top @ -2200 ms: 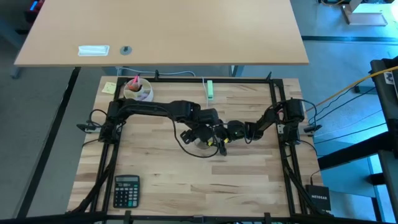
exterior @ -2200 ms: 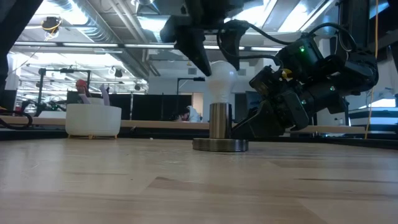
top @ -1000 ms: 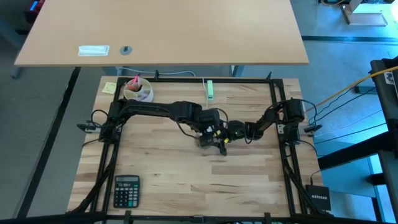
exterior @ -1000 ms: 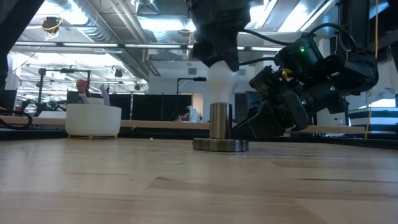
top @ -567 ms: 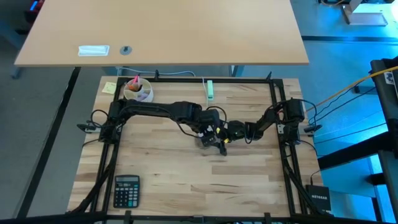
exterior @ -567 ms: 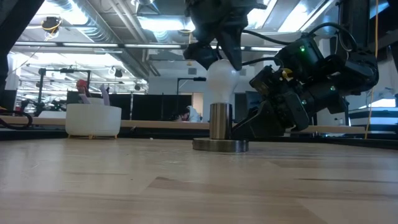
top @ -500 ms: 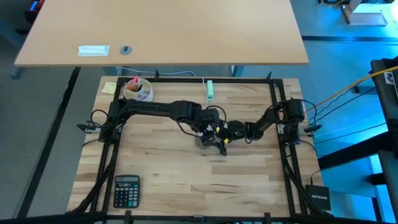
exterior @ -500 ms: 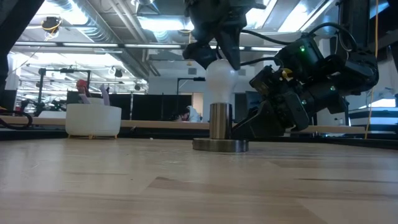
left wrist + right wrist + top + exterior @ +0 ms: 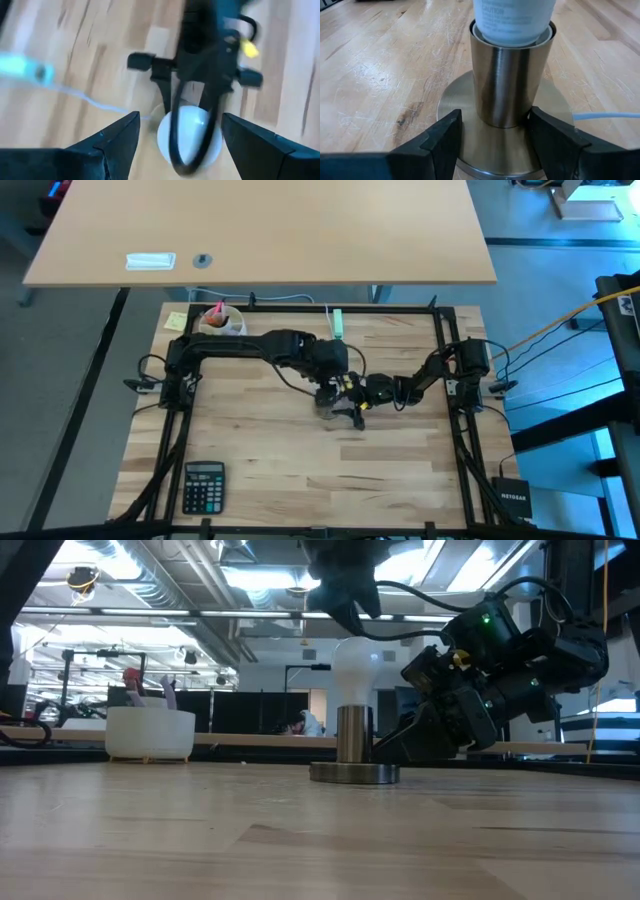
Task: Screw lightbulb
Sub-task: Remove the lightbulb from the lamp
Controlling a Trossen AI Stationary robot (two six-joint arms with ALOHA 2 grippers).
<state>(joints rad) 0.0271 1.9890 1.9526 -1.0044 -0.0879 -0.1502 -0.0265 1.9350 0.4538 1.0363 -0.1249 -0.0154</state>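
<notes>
The lightbulb (image 9: 352, 670) stands upright in the metal socket (image 9: 353, 735), centre of the low view, near the middle of the wooden table (image 9: 260, 470) in the high view. The left gripper (image 9: 173, 131) hovers just above the bulb's head, fingers apart and clear of it. The right gripper (image 9: 492, 131) sits low beside the socket, its fingers spread on either side of the socket's tube. A thin white cord (image 9: 102, 104) trails away from the base. Open wood lies toward the bottom of the high view; a calculator (image 9: 203, 486) sits lower left, a white bowl (image 9: 150, 734) upper left.
</notes>
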